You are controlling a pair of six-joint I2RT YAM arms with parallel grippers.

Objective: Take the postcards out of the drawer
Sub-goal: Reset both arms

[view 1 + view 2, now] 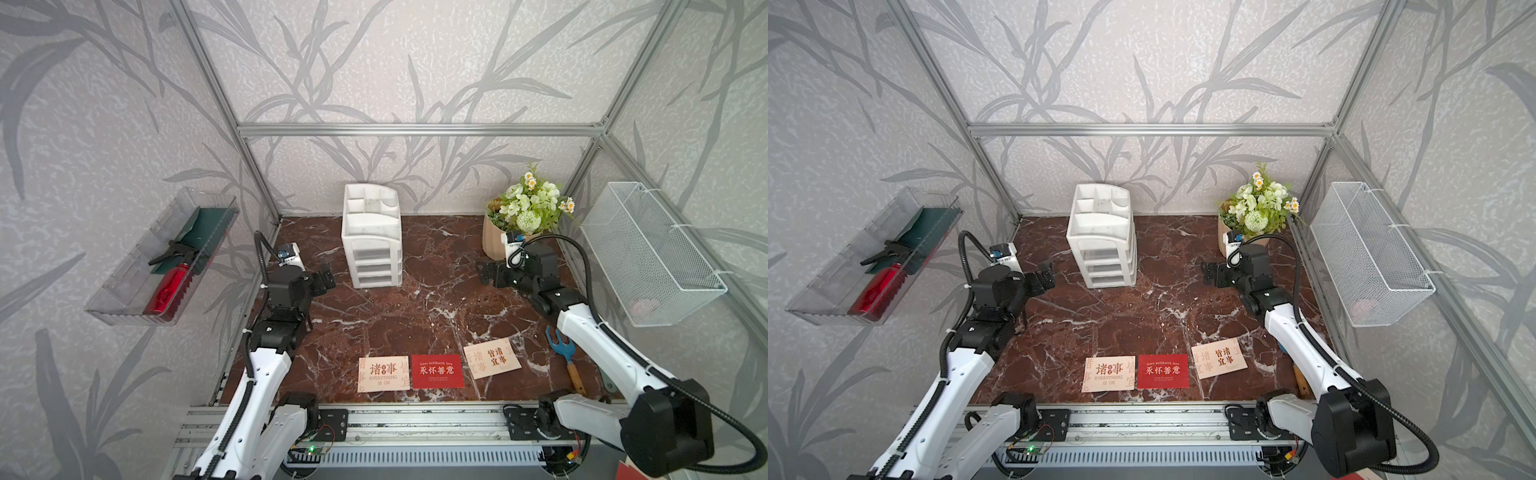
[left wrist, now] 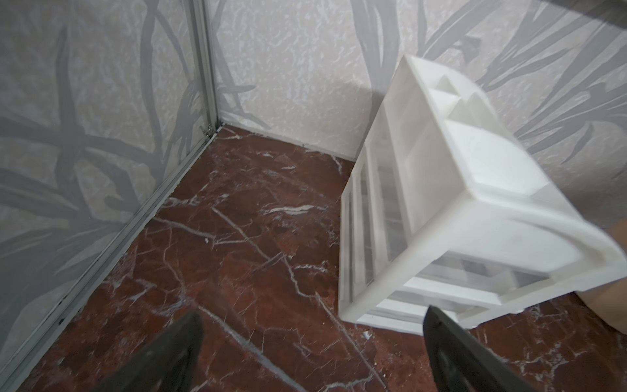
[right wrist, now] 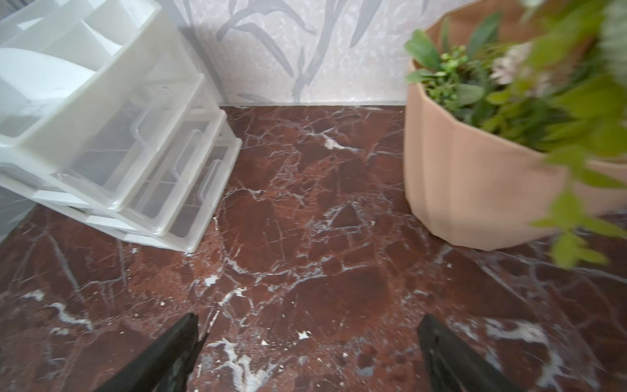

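three postcards (image 1: 436,370) out on the worktop (image 1: 415,316), lower centre of frame in both top views, near the front edge. peach card (image 1: 383,374) w/ "everything is ok", red card (image 1: 437,376) just beside it w/ edges nearly touching, 2nd peach card (image 1: 491,358) a bit apart to the right & skewed. all flat, face up, none overlapping. prob. spread in a row so each counts as separately taken out & is easy to check. skew on the 2nd peach one looks like a looser set-down, not intent.

drawer unit (image 1: 372,241) upright at centre-back, well apart from the cards. three clear-fronted drawers look pushed in. nothing seen inside thru the fronts in right wrist view, tho can't be sure of the lowest.

left tool (image 2: 312,320) released, jaws spread wide, only bare worktop between. sits mid-left in top views, near the unit's side, not touching. right tool (image 3: 310,322) same: spread wide, empty, mid-right, between unit & flower pot (image 1: 494,245). both hang clear of cards & unit, prob. so as not to nudge either.

going by layout, job looks done or as good as: no card left to fetch afaict. blue hand fork (image 1: 561,349) lower right by the right arm, not part of the job.
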